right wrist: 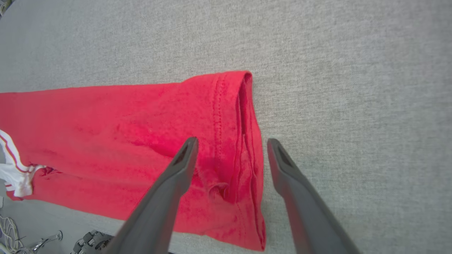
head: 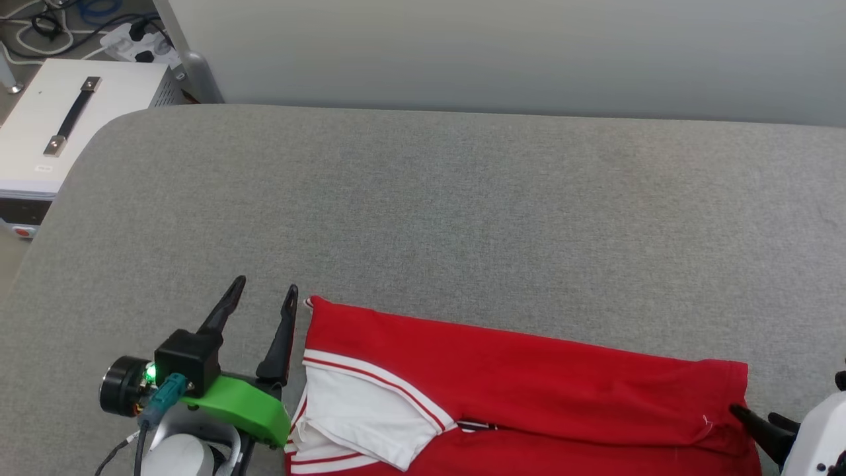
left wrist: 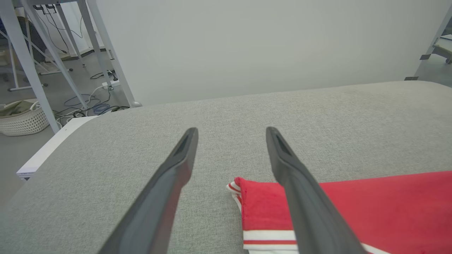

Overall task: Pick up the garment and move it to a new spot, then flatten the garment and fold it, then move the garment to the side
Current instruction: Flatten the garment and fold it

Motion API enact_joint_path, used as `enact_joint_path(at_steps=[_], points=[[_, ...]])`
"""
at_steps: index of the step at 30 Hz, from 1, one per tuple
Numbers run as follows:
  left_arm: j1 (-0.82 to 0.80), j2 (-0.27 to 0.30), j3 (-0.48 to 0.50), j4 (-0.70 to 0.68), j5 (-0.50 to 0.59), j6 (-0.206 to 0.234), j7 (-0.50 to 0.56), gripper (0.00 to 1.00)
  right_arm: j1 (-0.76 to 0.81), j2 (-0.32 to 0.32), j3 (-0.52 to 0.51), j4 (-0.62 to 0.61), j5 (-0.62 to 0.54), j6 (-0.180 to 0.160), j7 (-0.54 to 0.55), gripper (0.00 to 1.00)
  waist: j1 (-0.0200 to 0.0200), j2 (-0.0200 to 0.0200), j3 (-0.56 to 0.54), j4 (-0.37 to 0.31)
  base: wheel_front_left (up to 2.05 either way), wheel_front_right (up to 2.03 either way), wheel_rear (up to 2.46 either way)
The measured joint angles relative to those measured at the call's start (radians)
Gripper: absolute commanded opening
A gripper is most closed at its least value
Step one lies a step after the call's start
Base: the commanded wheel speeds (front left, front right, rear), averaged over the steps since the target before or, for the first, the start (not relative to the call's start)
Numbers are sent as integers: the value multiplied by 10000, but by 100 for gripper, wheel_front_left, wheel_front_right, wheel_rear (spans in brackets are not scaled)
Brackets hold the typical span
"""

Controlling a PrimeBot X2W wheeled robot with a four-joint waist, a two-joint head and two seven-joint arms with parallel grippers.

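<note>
The garment (head: 529,390), red with a white sleeve and red-and-white striped trim, lies folded flat along the near edge of the grey table (head: 423,211). My left gripper (head: 263,289) stands open just left of the garment's left corner, with nothing between its fingers. In the left wrist view the open left gripper (left wrist: 231,130) hovers over the table, and the garment (left wrist: 370,204) lies under its right finger. My right gripper (head: 760,423) is at the garment's right end. In the right wrist view the right gripper (right wrist: 232,141) is open, straddling the garment's (right wrist: 123,134) stitched hem without pinching it.
A white case (head: 73,119) with a dark handle sits off the table's far left corner, with a power strip (head: 132,39) and cables behind it. A pale wall runs behind the table. A white basket (left wrist: 21,120) and metal frame legs (left wrist: 31,70) stand on the floor to the left.
</note>
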Motion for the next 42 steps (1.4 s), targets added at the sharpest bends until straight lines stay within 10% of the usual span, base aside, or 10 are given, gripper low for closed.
enact_joint_path(at_steps=[9,27,31,42], points=[[227,-763,1340,12,1039,-773,-8,100,-39,1210,-1127,387,-1147,0,945,100,0,0,449,234,0,0,0],[226,-1825,2805,416,2167,-1969,-8,100,-342,1620,-729,633,-500,-31,1335,100,0,0,1000,403,0,0,0],[227,-1965,2991,577,2297,-2105,-10,100,-419,1618,-535,819,-412,-31,1039,0,0,0,922,372,0,0,0],[350,-2245,3336,815,2518,-2405,-10,100,-398,1406,-332,1151,-169,2,-203,0,1,0,391,192,0,0,0]])
